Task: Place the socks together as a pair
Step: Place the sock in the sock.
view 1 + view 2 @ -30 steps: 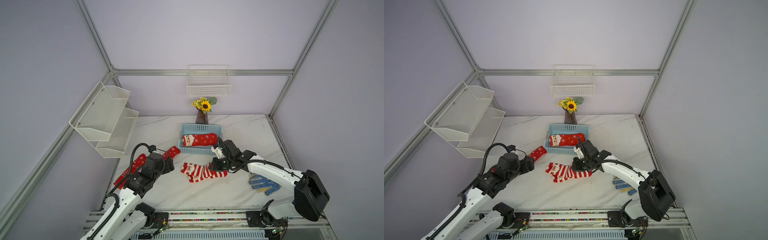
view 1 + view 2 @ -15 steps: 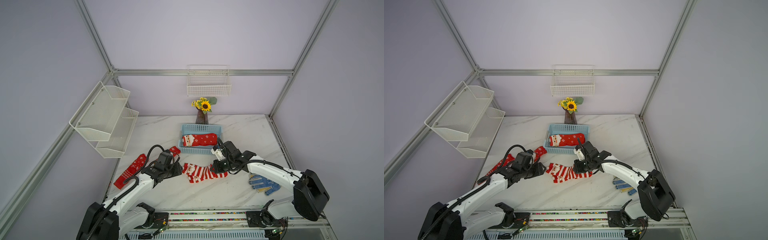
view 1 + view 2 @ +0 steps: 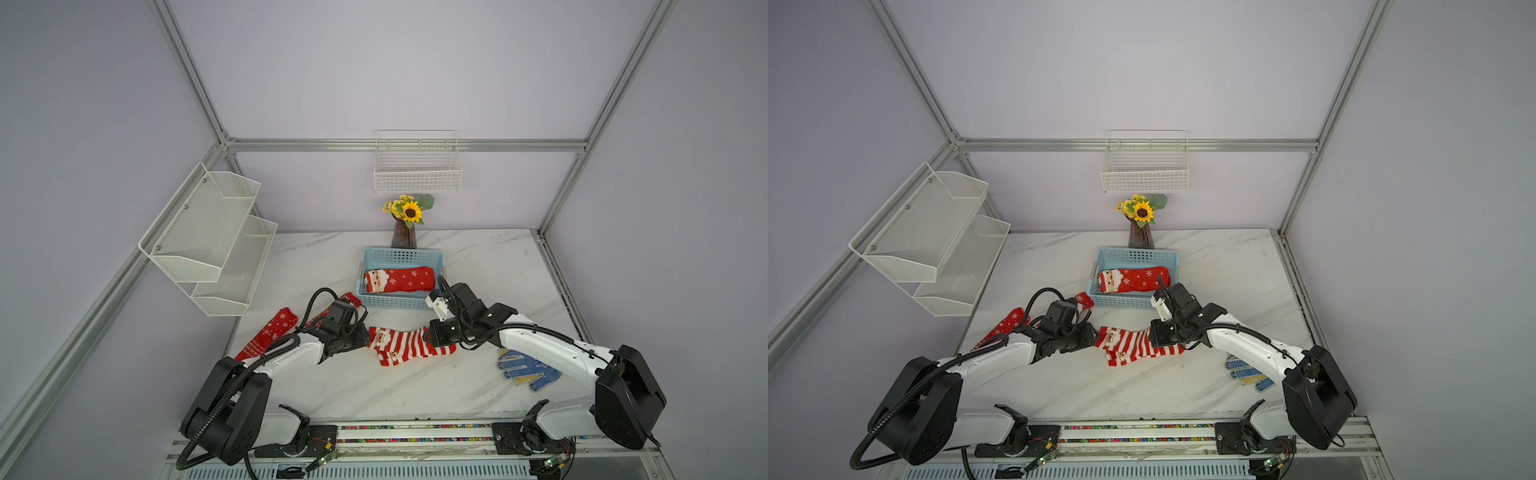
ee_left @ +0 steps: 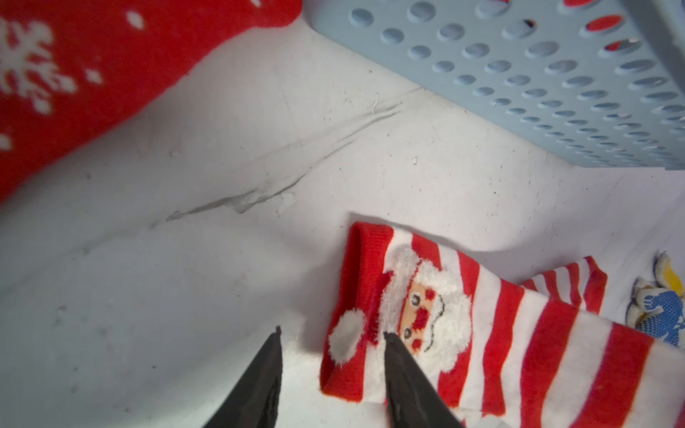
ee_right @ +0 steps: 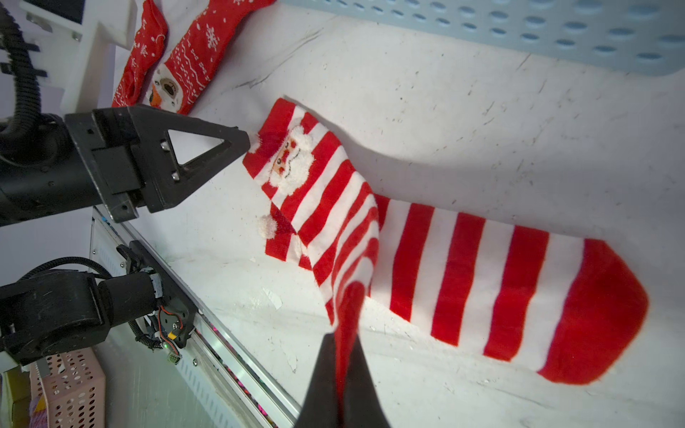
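Nearest us, the blue and yellow dotted gloves [image 3: 525, 370] are lying on the marble table [image 3: 478, 266], half hidden under the right arm [image 3: 540, 345], so we are not making out how many there are. Moving in to mid-table, two striped socks are crossing each other: the lower striped sock [image 5: 482, 281] is lying flat, and the upper striped sock [image 5: 326, 178] is draping over it, Santa cuff pointing at the left arm [image 3: 291, 357]. The right gripper [image 5: 343, 335] is sitting at the toe end, jaws pressed together on the upper striped sock's red toe, which is lifting off the table there. At the cuff end, the left gripper [image 4: 331, 331] is standing partly open, straddling the pom-pom corner, one finger over Santa's hat, one over bare table; it is gripping nothing that we can see. Beyond it, the bear sock [image 5: 192, 63] is running under the left arm in both top views, beside a red snowflake sock [image 3: 272, 330]. Farthest back, the blue basket [image 3: 399, 301] is holding a Santa sock [image 3: 405, 279].
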Tool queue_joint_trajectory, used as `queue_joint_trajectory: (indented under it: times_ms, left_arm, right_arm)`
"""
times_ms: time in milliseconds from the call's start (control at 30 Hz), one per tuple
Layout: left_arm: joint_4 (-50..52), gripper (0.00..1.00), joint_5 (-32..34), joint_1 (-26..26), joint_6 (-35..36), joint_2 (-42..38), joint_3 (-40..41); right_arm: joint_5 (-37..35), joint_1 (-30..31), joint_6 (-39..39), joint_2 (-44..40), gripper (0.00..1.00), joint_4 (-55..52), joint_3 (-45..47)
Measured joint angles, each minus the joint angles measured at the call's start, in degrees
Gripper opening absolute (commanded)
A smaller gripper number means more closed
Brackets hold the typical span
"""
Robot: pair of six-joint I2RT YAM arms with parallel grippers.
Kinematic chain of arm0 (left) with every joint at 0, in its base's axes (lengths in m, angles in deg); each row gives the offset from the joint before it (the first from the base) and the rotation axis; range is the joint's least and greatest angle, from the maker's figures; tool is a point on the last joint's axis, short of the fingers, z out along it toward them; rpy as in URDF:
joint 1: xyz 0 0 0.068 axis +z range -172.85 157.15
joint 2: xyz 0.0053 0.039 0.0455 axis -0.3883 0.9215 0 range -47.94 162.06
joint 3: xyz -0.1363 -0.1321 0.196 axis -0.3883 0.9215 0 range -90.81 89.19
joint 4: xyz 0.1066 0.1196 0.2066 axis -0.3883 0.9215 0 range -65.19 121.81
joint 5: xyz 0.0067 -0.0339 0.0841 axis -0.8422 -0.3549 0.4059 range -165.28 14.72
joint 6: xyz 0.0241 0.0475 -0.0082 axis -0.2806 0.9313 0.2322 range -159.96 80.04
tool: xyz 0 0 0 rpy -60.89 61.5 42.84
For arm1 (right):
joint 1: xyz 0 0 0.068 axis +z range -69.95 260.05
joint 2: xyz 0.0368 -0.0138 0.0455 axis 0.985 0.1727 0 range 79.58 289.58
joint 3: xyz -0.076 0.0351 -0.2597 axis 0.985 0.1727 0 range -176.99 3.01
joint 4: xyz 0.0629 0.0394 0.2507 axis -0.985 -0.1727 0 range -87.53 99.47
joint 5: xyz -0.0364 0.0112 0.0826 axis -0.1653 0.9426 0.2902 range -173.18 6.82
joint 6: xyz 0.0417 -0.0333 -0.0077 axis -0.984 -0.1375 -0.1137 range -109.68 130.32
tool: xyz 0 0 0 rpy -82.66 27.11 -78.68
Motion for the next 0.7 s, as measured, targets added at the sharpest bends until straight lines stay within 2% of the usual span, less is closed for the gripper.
queue_joint_trajectory:
  times_ms: [167,233,333,400,533,700]
  left_arm:
    - [-1.9,0.35,-0.8,0.0,0.0,1.2,0.0]
    - [-2.3,0.3,-1.2,0.0,0.0,1.7,0.0]
    - [-3.1,0.18,-2.1,0.0,-0.2,2.6,0.0]
    - [-3.5,0.01,-2.7,0.0,-0.1,3.0,0.0]
    - [-2.5,0.0,-3.0,0.0,0.1,2.6,0.0]
    - [1.0,0.0,-3.2,0.0,0.0,-5.3,-0.2]
  right_arm:
    - [-0.5,0.0,-0.9,-0.9,0.0,0.4,1.7]
    - [-0.6,0.0,-1.1,-1.7,0.0,0.4,1.9]
    - [-0.8,0.0,-1.2,-2.5,0.0,0.5,1.9]
    - [-1.1,0.0,-1.2,-2.7,0.0,0.6,1.9]
    - [-2.1,0.0,-1.0,-3.3,0.0,0.6,1.9]
    - [-3.7,0.0,0.6,-5.2,0.0,-0.7,1.7]
